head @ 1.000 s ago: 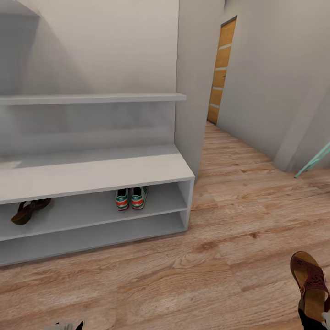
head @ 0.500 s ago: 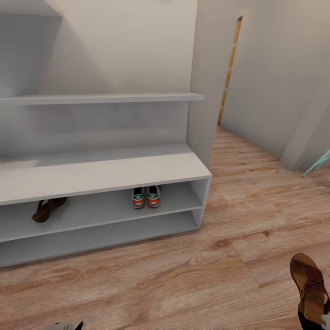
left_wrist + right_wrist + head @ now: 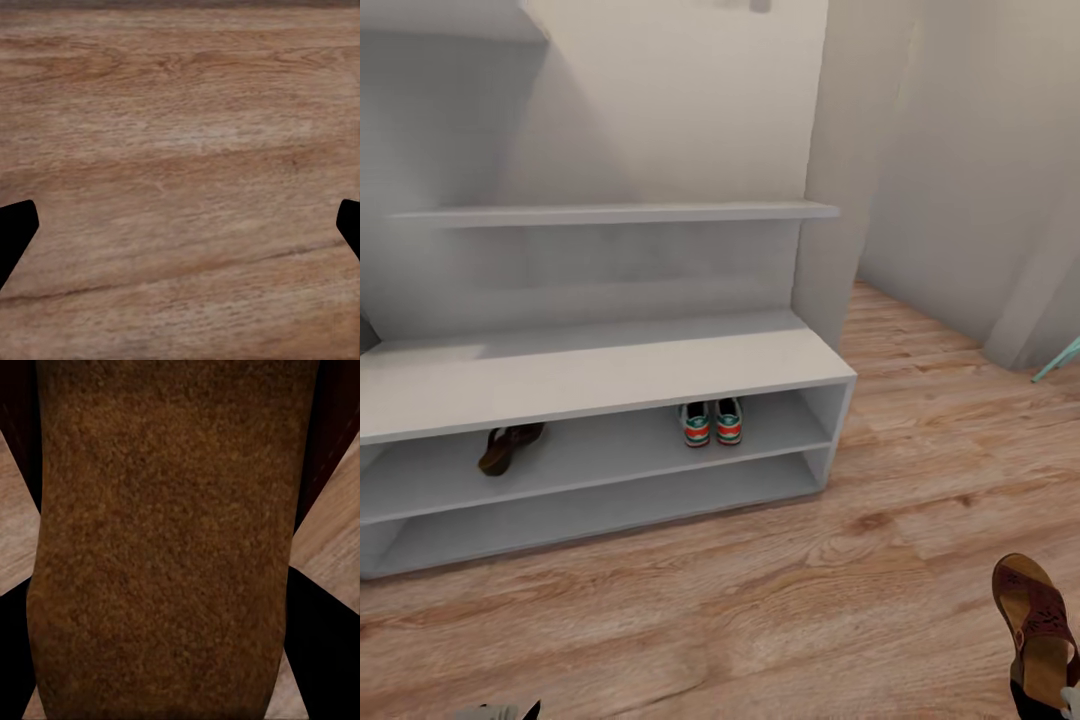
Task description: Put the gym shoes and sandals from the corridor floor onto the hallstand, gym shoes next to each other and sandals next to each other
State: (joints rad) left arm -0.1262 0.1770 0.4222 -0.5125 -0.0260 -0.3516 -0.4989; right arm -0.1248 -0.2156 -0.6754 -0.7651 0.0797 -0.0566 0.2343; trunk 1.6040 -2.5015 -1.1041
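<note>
On the shoe rack's (image 3: 590, 375) upper open shelf, two gym shoes (image 3: 712, 423) sit together near its right end, one sandal (image 3: 507, 446) toward its left. The right claw (image 3: 161, 675) grips the other sandal (image 3: 1037, 625) above the floor (image 3: 780, 600). The left claw (image 3: 180, 225) gapes empty.

Plain off-white walls (image 3: 660, 110) are closing in the corridor, with a square pillar of the same colour (image 3: 845, 190) standing at the far right. Light brown wood-plank flooring (image 3: 780, 600) is running across the near ground and receding past the pillar. A thin teal bar (image 3: 1060, 360) is leaning at the right edge.
</note>
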